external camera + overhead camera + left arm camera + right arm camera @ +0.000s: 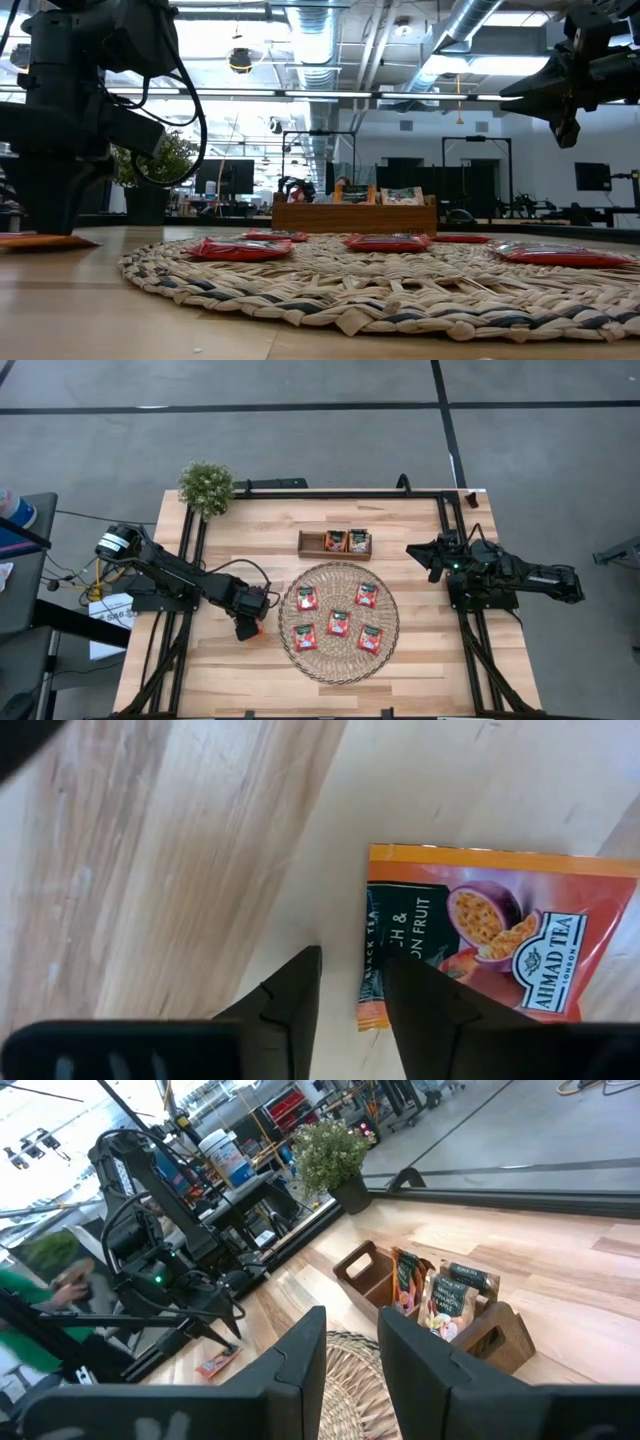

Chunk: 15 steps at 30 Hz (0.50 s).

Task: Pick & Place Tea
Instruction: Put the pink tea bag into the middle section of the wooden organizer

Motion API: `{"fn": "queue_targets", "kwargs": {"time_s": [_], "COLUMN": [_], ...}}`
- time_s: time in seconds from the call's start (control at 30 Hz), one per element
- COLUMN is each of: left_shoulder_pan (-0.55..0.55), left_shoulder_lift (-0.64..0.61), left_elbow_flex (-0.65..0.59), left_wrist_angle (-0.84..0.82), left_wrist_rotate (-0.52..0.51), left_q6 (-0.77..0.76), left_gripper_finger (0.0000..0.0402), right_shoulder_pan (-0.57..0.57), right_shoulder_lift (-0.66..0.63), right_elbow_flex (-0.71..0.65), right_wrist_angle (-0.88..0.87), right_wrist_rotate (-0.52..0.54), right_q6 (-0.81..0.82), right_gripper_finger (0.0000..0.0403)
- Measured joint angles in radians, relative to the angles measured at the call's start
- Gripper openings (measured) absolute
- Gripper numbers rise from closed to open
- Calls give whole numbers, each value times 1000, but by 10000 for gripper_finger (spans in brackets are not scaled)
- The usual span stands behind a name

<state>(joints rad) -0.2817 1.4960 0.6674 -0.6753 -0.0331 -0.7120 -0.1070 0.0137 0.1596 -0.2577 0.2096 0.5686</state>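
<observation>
We see the left end effector point(251, 628) lowered to the wooden counter point(220, 670) just beside the round woven mat point(340, 658), its two dark fingers point(292, 1005) a narrow gap apart and straddling the edge of a red-orange tea sachet point(480, 935) that lies flat on the bare wood; whether they are pinching it we cannot tell. Five more red sachets point(338, 622) lie spread across the mat, and at least three further packets point(347, 541) stand in the middle and right slots of the brown wooden tray point(311, 544) behind it. The right end effector point(434, 559) hangs above the counter near the tray's right end, nothing between its slightly parted fingers point(300, 1355). A small potted plant point(206, 486) stands at the counter's far left corner.
</observation>
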Motion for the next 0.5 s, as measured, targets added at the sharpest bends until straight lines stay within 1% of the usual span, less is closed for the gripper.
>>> {"fn": "queue_targets", "kwargs": {"time_s": [0.17,0.4,0.5], "left_shoulder_pan": [0,1,1], "left_shoulder_lift": [0,0,0], "left_elbow_flex": [-1,-1,-1], "left_wrist_angle": [16,28,32], "left_wrist_rotate": [-7,-17,-15], "left_q6": [-1,2,2], "left_gripper_finger": [75,8,2], "right_shoulder_pan": [0,0,0], "right_shoulder_lift": [0,0,0], "right_elbow_flex": [0,0,0], "right_wrist_angle": [0,0,0], "right_wrist_rotate": [0,0,0], "right_q6": [0,0,0], "right_gripper_finger": [87,87,87]}}
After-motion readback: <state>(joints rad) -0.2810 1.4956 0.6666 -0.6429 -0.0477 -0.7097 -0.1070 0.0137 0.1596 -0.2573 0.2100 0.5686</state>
